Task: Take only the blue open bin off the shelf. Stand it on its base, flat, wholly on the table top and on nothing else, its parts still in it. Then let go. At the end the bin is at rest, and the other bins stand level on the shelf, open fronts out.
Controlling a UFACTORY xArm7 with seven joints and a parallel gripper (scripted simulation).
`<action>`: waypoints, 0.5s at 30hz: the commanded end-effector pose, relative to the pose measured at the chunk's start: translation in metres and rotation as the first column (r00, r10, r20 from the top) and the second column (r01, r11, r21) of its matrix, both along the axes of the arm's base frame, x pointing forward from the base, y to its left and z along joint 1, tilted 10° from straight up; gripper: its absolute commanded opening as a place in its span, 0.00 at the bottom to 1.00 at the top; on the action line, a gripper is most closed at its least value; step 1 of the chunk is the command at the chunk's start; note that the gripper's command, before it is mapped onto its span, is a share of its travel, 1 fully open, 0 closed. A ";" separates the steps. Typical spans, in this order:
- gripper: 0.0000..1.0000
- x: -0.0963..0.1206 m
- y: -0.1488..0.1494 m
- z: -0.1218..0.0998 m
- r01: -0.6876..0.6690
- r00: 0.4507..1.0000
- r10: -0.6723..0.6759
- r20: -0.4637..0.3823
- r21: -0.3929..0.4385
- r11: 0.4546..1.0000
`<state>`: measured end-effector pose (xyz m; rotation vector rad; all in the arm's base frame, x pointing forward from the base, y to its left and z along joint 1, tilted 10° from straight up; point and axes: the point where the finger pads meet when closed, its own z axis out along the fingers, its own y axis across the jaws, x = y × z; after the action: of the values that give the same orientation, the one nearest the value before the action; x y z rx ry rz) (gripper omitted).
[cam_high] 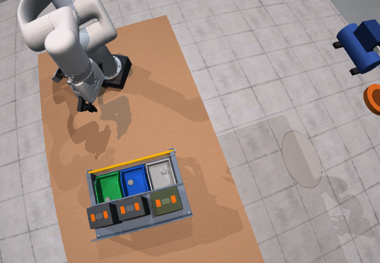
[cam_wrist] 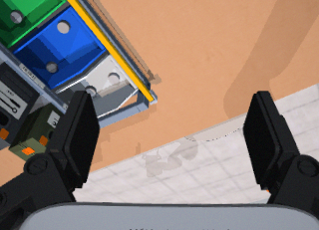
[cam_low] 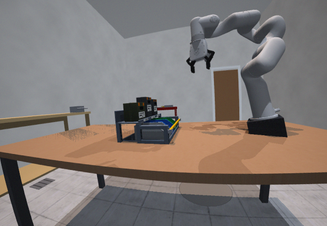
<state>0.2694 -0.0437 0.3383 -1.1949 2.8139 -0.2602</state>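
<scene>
top view: my open gripper [cam_high: 88, 92] [cam_low: 200, 70] [cam_wrist: 170, 110] is hovering over the worktop [cam_high: 156, 130] [cam_low: 97, 162] [cam_wrist: 199, 56], near its left edge; the blue bin [cam_high: 134, 182] [cam_low: 157, 122] [cam_wrist: 75, 46] is sitting on the shelf [cam_high: 178, 173] [cam_low: 166, 134] [cam_wrist: 125, 115], between the worktop's left and right edges.

exterior view: my fingers are hanging spread, high above the worktop; the shelf is standing back from the front edge.

wrist view: my pads [cam_wrist: 85, 140] are standing wide apart, the worktop's edge crossing between; the blue bin is holding two round parts.

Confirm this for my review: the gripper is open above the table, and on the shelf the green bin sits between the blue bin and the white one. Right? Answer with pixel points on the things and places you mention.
Not quite: the top view shows the blue bin [cam_high: 138, 187] [cam_wrist: 37, 53] in the middle. The rest stands.
</scene>
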 end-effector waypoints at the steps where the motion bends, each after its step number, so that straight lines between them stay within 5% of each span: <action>1: 1.00 0.000 0.000 0.002 -0.058 0.998 0.058 -0.003 -0.004 0.998; 7: 1.00 0.000 0.000 0.002 -0.058 0.998 0.058 -0.003 -0.004 0.998; 12: 1.00 0.000 0.000 0.002 -0.304 0.952 0.302 -0.040 -0.033 0.952; 15: 1.00 0.000 0.000 0.002 -0.304 0.952 0.302 -0.040 -0.033 0.952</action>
<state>0.2693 -0.0438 0.3383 -1.4869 2.6903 -0.2722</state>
